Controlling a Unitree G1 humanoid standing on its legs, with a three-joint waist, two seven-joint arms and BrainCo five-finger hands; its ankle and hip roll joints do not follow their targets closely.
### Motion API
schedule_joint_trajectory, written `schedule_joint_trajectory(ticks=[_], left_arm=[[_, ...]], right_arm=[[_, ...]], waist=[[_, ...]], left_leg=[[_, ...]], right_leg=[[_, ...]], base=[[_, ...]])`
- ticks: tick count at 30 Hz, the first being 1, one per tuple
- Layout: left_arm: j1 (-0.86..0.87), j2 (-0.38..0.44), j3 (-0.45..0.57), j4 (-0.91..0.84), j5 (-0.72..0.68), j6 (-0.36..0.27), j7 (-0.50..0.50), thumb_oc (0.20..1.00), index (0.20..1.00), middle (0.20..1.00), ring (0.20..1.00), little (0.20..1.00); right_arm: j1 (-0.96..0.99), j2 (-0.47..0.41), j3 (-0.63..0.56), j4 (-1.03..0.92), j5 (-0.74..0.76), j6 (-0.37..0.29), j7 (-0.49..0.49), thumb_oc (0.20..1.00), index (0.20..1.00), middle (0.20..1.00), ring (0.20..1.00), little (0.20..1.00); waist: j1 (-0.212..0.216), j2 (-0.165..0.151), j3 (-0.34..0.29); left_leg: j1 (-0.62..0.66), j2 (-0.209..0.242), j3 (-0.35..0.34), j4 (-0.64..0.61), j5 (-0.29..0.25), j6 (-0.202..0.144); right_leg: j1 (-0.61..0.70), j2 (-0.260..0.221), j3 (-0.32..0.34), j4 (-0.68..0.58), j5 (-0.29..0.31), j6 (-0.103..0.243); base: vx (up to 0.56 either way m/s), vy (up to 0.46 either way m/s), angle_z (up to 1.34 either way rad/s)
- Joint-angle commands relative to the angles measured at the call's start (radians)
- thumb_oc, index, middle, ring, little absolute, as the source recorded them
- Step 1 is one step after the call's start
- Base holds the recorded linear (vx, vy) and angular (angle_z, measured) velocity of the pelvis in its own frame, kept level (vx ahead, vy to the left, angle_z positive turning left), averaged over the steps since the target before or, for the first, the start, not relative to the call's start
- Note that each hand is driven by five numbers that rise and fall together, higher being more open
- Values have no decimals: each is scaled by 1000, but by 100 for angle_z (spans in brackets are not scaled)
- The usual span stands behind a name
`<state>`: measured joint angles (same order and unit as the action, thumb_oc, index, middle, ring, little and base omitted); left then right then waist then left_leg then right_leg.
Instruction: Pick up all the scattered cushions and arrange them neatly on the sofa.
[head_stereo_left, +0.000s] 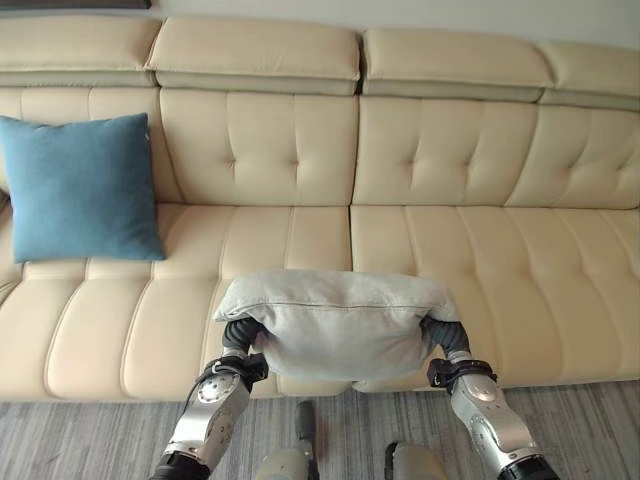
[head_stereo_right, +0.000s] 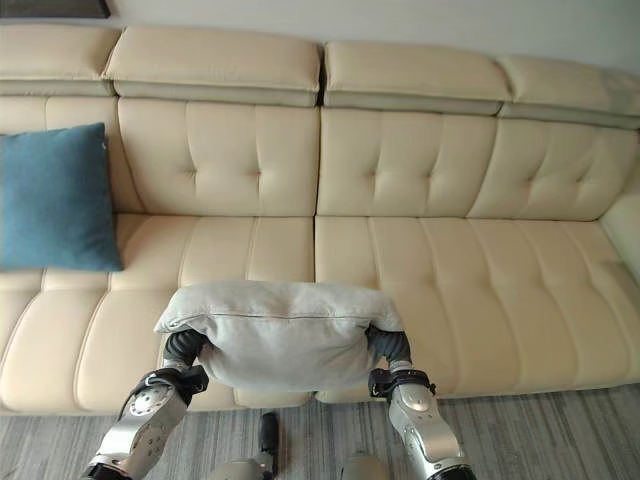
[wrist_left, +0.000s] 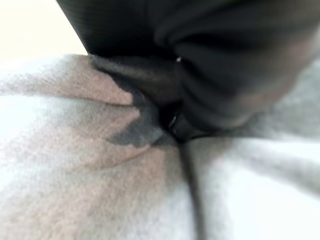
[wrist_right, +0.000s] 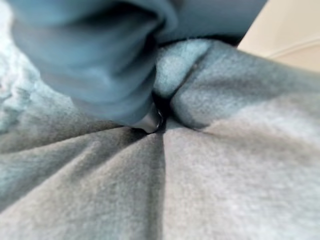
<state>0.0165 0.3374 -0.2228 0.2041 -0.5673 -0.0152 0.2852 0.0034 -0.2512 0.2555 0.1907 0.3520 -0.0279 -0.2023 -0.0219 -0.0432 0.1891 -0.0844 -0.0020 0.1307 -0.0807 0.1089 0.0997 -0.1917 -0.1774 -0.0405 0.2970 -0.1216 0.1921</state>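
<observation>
A grey cushion (head_stereo_left: 335, 325) is carried between the left robot hand (head_stereo_left: 241, 335) and the right robot hand (head_stereo_left: 446, 335), its long axis lying crosswise, level with the cream sofa's (head_stereo_left: 480, 260) front edge. Both sets of fingers are buried in the fabric, closed on the cushion. Beyond, the bare middle seat is judged the likely target; a blue cushion (head_stereo_left: 78, 187) leans upright far left.

Silver-grey metal forearms with black wrist clamps end in dark ribbed covers over each hand (head_stereo_left: 242, 333).
</observation>
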Motion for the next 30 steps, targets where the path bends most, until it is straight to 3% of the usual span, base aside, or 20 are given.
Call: schedule_joint_trajectory(ticks=[1,7,12,17,18,20,27,30], left_arm=[[-45,-35,-14,-117,45,-73,-70,200,200,200,200,200],[-87,-65,-45,-100,66,-87,-53,200,200,200,200,200],[-302,-64,-96,-13,75,-116,7,200,200,200,200,200],[-525,-35,-140,91,52,-136,57,200,200,200,200,200],[-655,-13,-167,172,37,-146,73,200,200,200,200,200],[-745,10,-181,232,26,-152,83,200,200,200,200,200],[-971,53,-220,449,1,-155,83,200,200,200,200,200],[-1160,70,-267,687,-21,-137,64,200,200,200,200,200]], right_arm=[[-59,19,24,-71,-4,-58,55,200,200,200,200,200],[-116,9,51,-72,-10,-68,39,200,200,200,200,200],[-350,-6,98,-7,-22,-75,-30,200,200,200,200,200],[-566,-23,135,97,-20,-66,-81,200,200,200,200,200],[-673,-40,152,176,-3,-61,-106,200,200,200,200,200],[-756,-62,160,232,8,-55,-124,200,200,200,200,200],[-994,-110,191,439,55,-45,-144,200,200,200,200,200],[-1184,-154,264,666,70,-22,-138,200,200,200,200,200]], waist=[[-17,-7,-42],[-8,-13,-91],[-4,-10,-77],[3,-13,-21],[6,-16,8],[7,-20,26],[14,-29,77],[20,-35,104]], left_leg=[[22,47,-32,49,-121,-121],[83,47,-41,11,-129,-135],[78,51,-54,3,-131,-143],[-24,54,-71,37,-120,-148],[-91,56,-75,68,-114,-152],[-141,56,-84,90,-108,-156],[-292,53,-104,154,-101,-168],[-341,53,-109,155,-88,-172]], right_leg=[[54,30,-41,-232,103,-27],[150,35,-63,-310,115,-42],[151,36,-70,-305,101,-47],[59,38,-63,-270,101,-54],[5,39,-62,-250,105,-58],[-32,38,-63,-236,109,-61],[-160,33,-68,-194,114,-65],[-209,36,-77,-192,122,-63]], base=[[118,-54,11],[159,-57,21],[59,-31,6],[-128,-35,12],[-117,-49,9],[-100,-56,9],[-34,-44,9],[-53,-38,5]])
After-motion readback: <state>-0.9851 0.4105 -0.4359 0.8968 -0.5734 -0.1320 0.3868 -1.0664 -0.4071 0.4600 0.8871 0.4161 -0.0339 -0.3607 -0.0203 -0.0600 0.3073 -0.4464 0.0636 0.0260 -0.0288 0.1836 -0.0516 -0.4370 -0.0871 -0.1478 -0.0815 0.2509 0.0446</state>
